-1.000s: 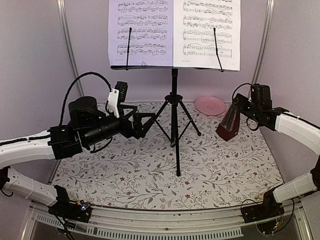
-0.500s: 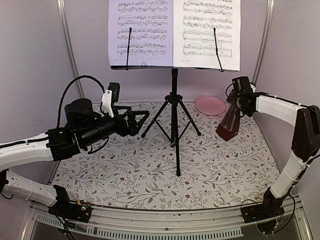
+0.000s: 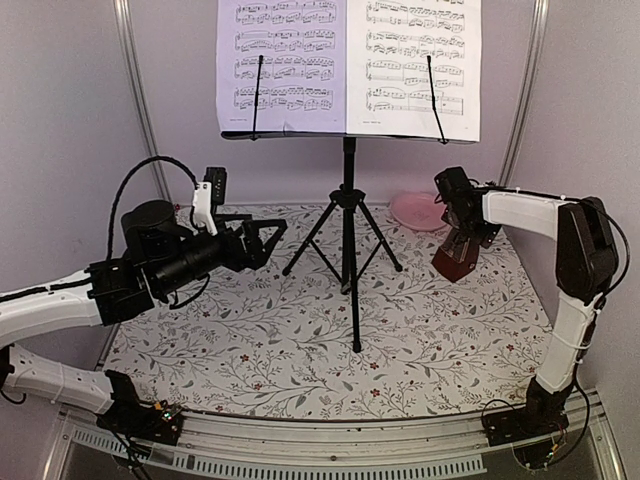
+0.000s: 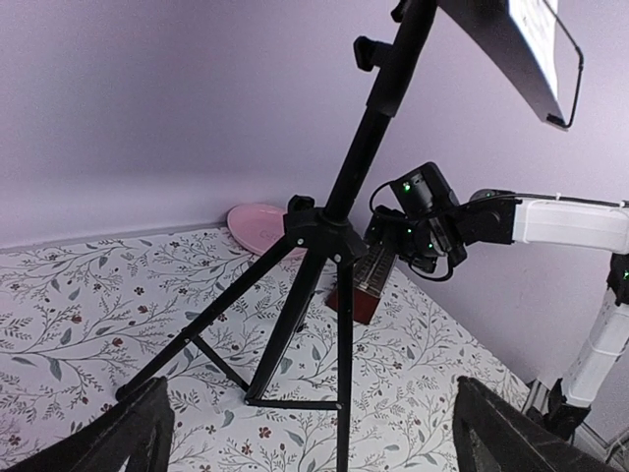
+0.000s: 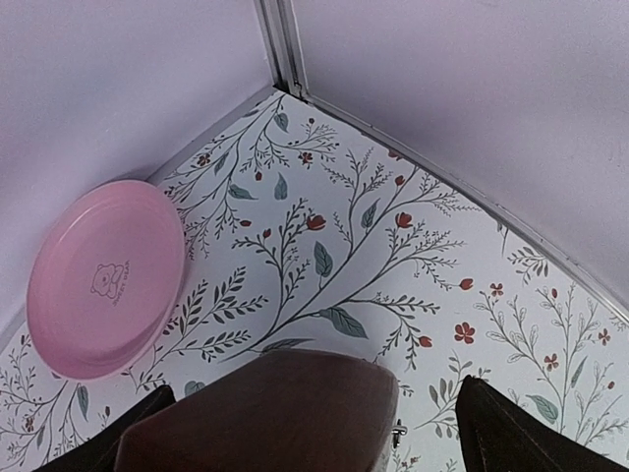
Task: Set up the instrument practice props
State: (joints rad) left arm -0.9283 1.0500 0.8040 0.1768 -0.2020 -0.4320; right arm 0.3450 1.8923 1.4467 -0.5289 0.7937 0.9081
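At right of the top view, the right tool [image 3: 460,232], spread, straddled the metronome [image 3: 462,258]: likely rigid, smooth, tippable, best pinched across its flat sides.

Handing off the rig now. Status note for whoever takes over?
Left tool: open, empty, hovering left of the black tripod music stand.
Right tool: open, fingers straddling the top of the dark red-brown pyramid metronome, not clamped.
Done: stand upright, two white sheet-music pages on its desk.
To do: probably close on the metronome, which stands by the pink round plate, and place it.
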